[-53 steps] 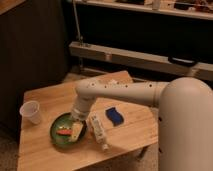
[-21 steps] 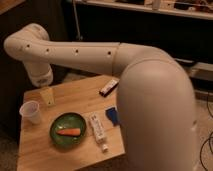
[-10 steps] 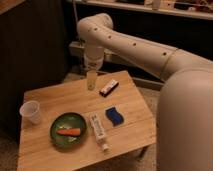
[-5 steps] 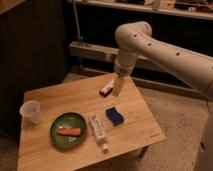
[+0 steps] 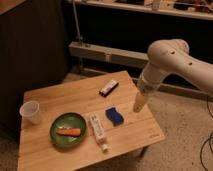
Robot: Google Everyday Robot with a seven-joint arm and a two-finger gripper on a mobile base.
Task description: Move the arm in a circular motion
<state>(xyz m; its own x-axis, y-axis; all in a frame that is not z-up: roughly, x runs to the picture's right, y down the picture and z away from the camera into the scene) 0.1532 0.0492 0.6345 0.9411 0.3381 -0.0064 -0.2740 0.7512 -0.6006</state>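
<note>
The arm (image 5: 172,57) enters from the right edge, where the rest of it is cut off. It bends down to the gripper (image 5: 139,103) over the right side of the table (image 5: 60,97). I cannot tell whether the gripper is spread or pressed together. Left of the gripper lie a blue sponge (image 5: 114,116), a tube (image 5: 97,130), a green plate (image 5: 57,125) and a cup (image 5: 31,111). The print on the tube is unreadable.
</note>
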